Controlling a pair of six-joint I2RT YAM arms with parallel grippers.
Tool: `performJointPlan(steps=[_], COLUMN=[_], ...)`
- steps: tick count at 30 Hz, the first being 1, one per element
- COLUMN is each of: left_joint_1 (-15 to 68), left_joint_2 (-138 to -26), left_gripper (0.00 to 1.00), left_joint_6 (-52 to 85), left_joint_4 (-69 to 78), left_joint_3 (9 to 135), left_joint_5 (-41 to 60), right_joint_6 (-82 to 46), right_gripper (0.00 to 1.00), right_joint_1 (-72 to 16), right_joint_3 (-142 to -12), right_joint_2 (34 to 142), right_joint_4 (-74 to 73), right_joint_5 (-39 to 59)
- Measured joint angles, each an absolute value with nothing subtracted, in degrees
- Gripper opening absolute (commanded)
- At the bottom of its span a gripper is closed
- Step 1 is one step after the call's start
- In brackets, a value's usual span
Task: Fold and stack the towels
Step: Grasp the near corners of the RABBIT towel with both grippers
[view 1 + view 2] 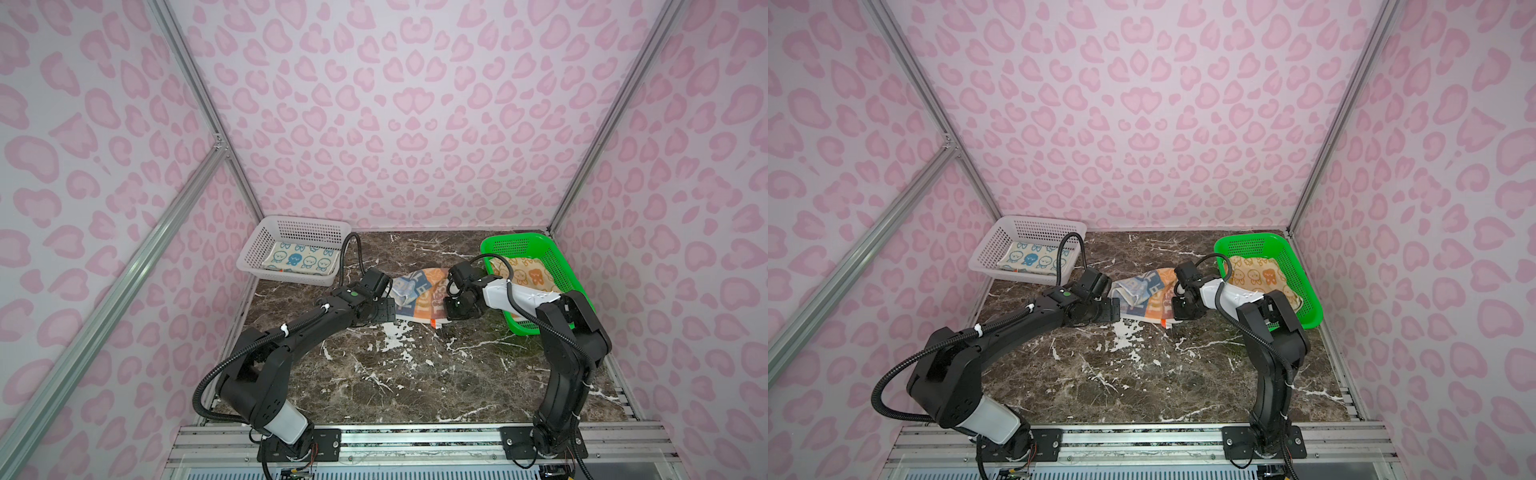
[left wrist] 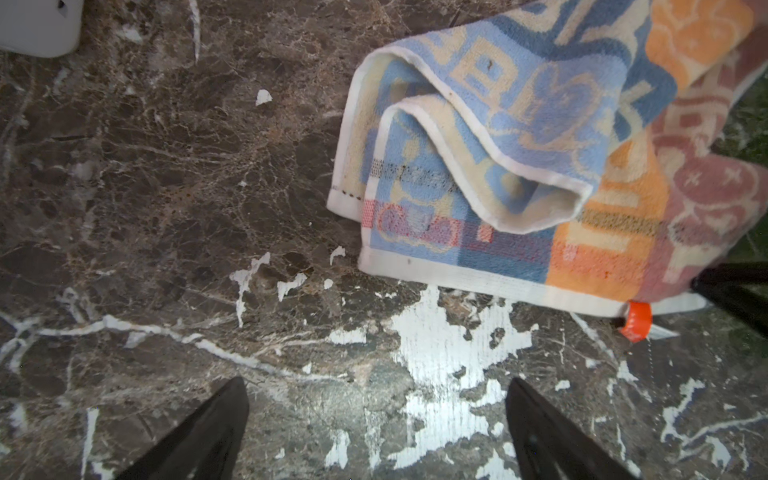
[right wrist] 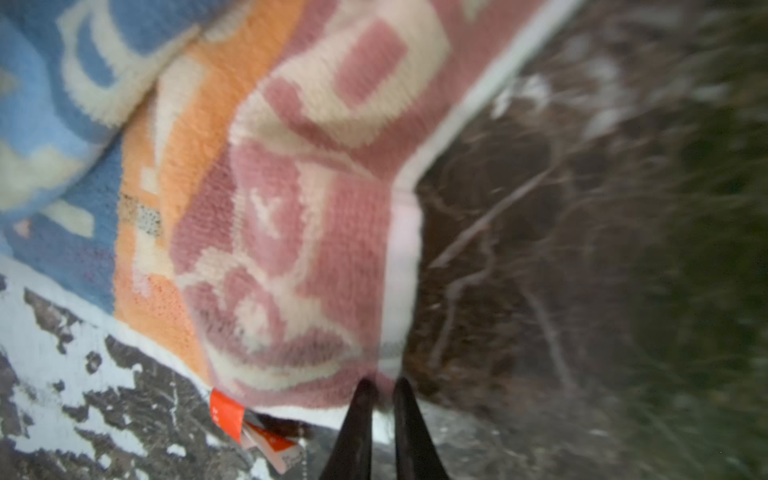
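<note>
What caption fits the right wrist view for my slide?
Corner pinch: right end effector grips the crumpled blue, orange and pink terry towel on the brown marble tabletop.
</note>
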State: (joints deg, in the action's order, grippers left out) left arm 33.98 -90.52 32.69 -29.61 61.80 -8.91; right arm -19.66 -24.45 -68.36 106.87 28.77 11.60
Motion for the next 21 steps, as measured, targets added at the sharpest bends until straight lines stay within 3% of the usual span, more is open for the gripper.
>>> performJointPlan(steps=[4,8,16,21], left_joint_1=[34.22,34.46,35.22,35.33], left_joint_2=[-91.29,-93.21,-95.55,-95.55], left_gripper=[0.97,0.97,0.97,0.97], left_joint_6=[32.88,32.91,32.93,32.91], left_joint_4=[-29.21,-28.60,-28.36,-28.38], left_joint_3=[61.80,62.41,63.61,63.61], left_joint_5=[-8.73,-7.94,-6.68,-6.74], right_joint_6=[-18.15,-17.74,-17.82,-17.91], right_gripper=[0.37,0.43,0.43,0.32], right_joint_1=[-22.48,-22.17,-22.90,-24.51], right_joint_3=[-67.22,-64.69,-63.79,-65.76], right_joint_2=[103.31,101.16,103.85,106.19], right_joint_4=[29.67,29.74,28.40,28.32], right_joint_5=[12.08,12.86,15.22,14.72])
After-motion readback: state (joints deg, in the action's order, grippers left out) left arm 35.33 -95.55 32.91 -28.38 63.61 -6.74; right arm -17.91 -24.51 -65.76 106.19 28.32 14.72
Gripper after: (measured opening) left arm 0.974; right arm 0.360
